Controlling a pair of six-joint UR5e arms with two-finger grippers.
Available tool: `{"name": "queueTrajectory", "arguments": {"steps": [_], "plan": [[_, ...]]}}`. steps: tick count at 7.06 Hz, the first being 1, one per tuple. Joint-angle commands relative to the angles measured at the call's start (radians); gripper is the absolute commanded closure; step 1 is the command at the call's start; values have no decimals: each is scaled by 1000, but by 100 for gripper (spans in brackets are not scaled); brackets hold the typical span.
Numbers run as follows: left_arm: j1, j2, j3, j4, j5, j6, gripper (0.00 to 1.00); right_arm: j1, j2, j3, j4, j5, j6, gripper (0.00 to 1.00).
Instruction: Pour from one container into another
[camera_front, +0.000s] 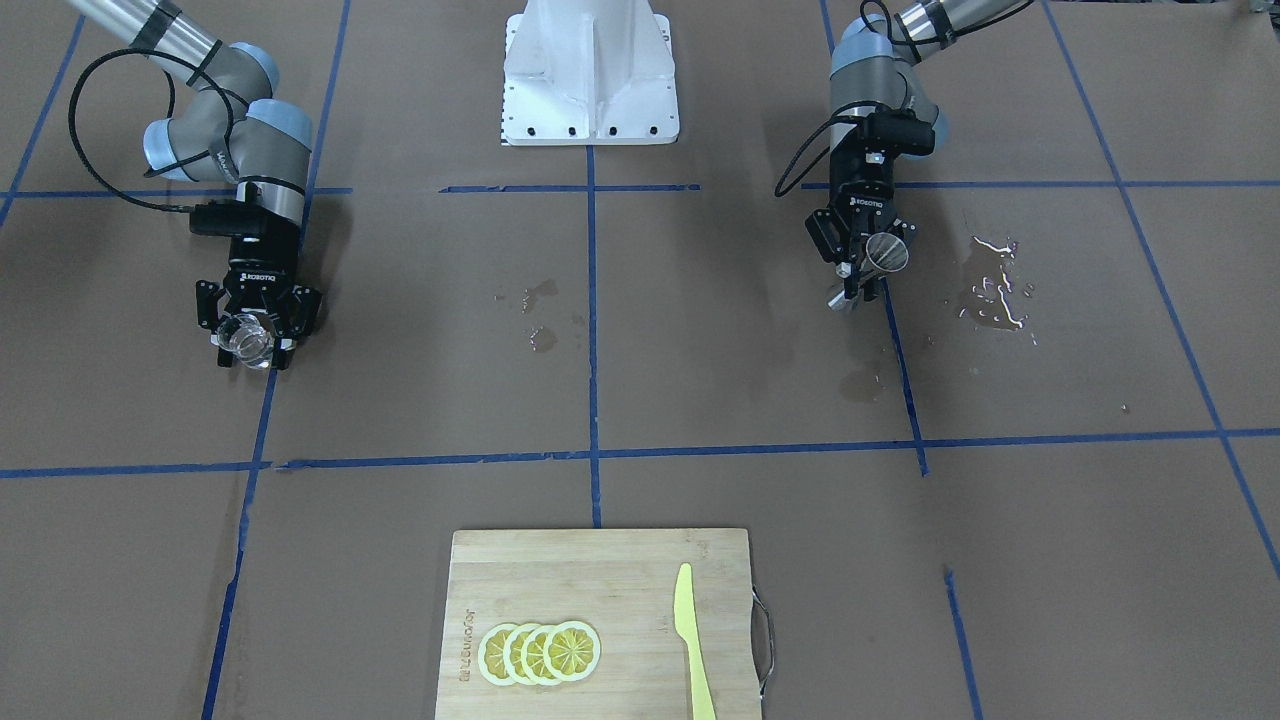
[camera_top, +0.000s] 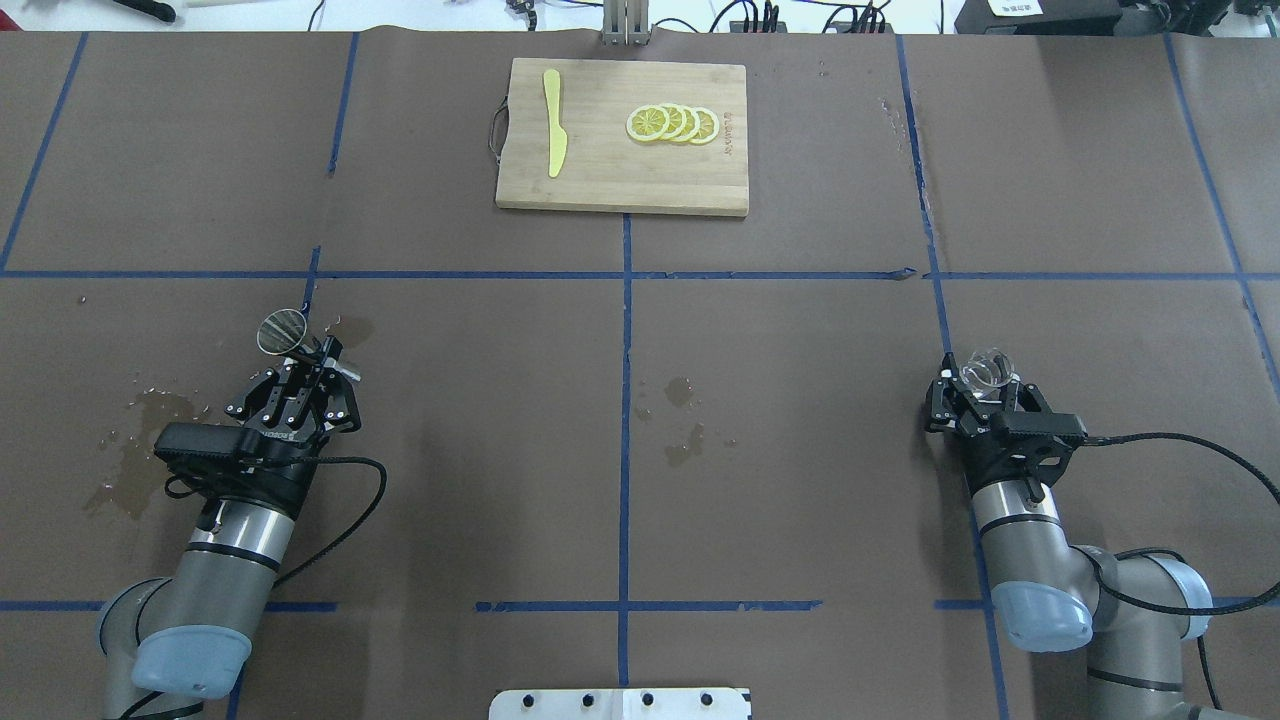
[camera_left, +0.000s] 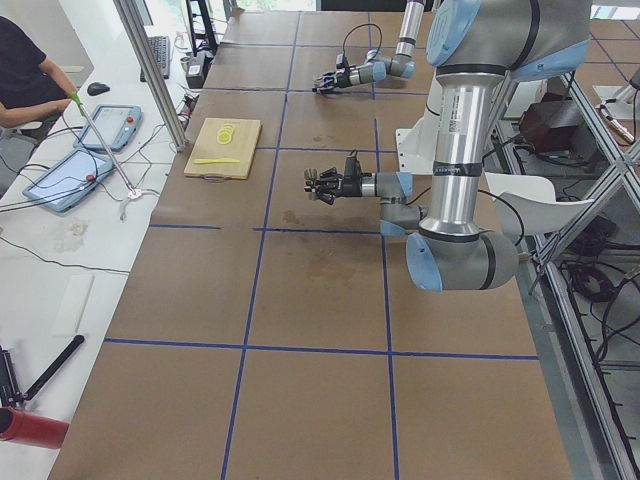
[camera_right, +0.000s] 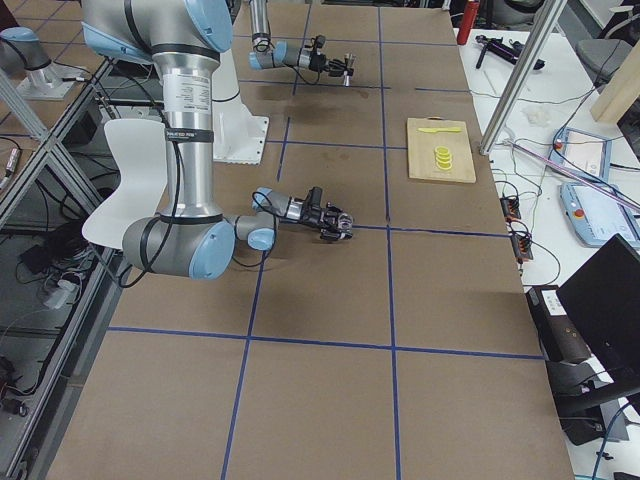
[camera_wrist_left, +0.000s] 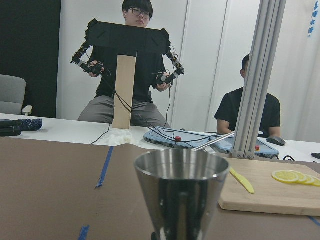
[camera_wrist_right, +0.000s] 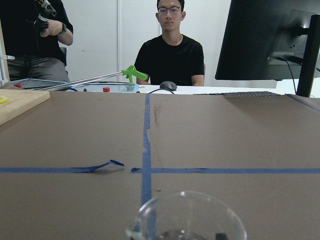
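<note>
Overhead exterior view gives me the table (camera_top: 800, 420) with both arms low on the half nearer the robot's edge and well apart. The left tool (camera_top: 318, 360), toward the left edge, pinches the jigger (camera_top: 282, 331) at its narrow waist, mouth up. The right tool (camera_top: 985, 388), toward the right edge, is still closing around the beaker (camera_top: 985, 372), which is also upright. Wet patches (camera_top: 140, 440) mark the paper beside the left tool, so I judge spilling the main risk. The step in hand, as I read it, is securing the right tool's grasp on the beaker. I'd carry both level, set the beaker's spout just above the jigger's rim, then roll the right wrist slowly, since that mouth is narrow. I cannot tell how full the beaker is.
</note>
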Motion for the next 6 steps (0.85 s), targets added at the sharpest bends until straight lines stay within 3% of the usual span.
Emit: {"name": "queueTrajectory", "arguments": {"steps": [1,2,4,6], "plan": [[0,-2,0,0,0,0,100,1,-5,3,0,0,-38,100],[-1,-12,0,-1,0,0,100,1,3,11,31,0,-88,100],[0,-17,-2,0,-14,8,100,5,8,6,283,15,-293,100],[-8,-20,-18,-4,-175,82,100,8,8,20,357,30,-325,100]]}}
